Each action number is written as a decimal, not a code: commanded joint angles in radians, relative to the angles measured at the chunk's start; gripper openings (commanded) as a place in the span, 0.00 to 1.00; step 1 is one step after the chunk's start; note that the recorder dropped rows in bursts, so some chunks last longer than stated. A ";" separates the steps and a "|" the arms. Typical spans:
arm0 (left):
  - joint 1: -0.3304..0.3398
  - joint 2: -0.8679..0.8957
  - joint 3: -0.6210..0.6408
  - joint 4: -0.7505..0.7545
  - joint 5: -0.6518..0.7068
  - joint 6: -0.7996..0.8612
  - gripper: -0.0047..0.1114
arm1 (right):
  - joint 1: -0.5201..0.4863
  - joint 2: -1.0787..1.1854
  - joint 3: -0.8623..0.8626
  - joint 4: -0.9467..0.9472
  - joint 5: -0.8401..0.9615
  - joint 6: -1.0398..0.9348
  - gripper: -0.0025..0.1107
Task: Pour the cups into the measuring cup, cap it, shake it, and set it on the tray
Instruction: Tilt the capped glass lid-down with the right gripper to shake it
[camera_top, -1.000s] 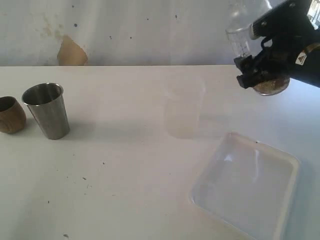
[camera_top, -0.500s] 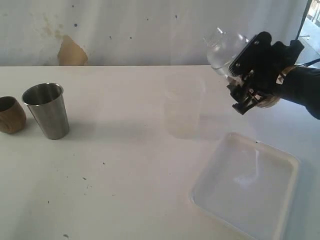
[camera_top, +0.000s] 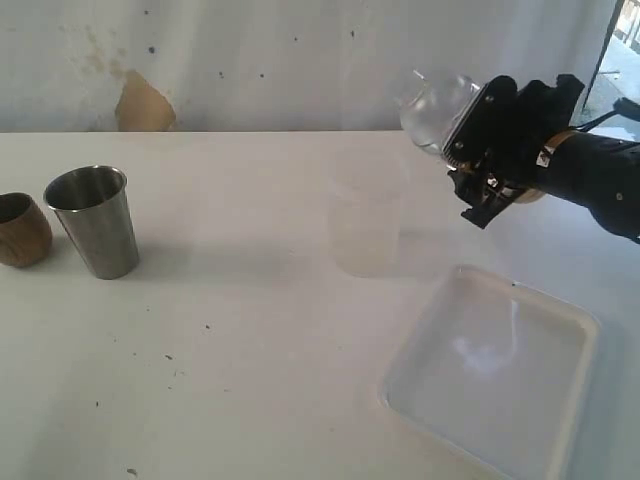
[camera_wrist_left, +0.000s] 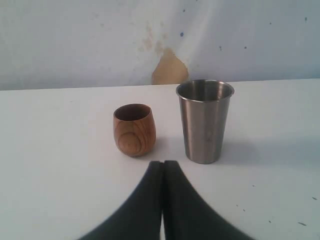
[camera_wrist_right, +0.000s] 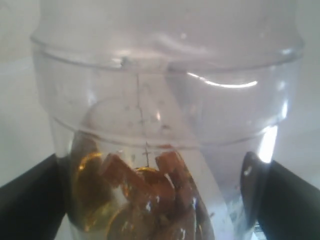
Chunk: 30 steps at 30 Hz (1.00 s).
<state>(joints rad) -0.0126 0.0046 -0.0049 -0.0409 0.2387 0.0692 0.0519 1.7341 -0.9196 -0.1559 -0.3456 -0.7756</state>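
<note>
Exterior: my right end effector (camera_top: 497, 150) is clamped on the tilted measuring cup (camera_top: 436, 108), held in the air over the tabletop's far-right edge, with the tray (camera_top: 590, 335) at the near-right corner. Left wrist: left end effector (camera_wrist_left: 162, 167) pinched together, idle. Right wrist: brown bits (camera_wrist_right: 145, 192) inside, so I'd shake short and squeeze firm.

Table (camera_top: 250, 380) left edge: wooden cup (camera_top: 20, 228), steel tumbler (camera_top: 92, 220) beside it. Centre: frosted cup (camera_top: 365, 235). Front-right corner: tray (camera_top: 520, 420) (measuring cup (camera_top: 435, 105) aloft behind).

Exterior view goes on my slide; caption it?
Right gripper holds the capped measuring cup tilted aloft near the tray; steel tumbler, wooden cup stand left.
</note>
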 joint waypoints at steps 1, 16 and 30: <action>0.000 -0.005 0.005 0.000 -0.005 0.000 0.04 | -0.005 0.006 -0.029 -0.002 -0.070 -0.089 0.02; 0.000 -0.005 0.005 0.000 -0.005 0.000 0.04 | -0.003 0.008 -0.050 0.004 -0.072 -0.373 0.02; 0.000 -0.005 0.005 0.000 -0.005 0.000 0.04 | -0.003 0.015 -0.120 0.009 -0.018 -0.474 0.02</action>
<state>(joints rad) -0.0126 0.0046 -0.0049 -0.0409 0.2387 0.0692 0.0519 1.7611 -1.0120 -0.1558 -0.3201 -1.2188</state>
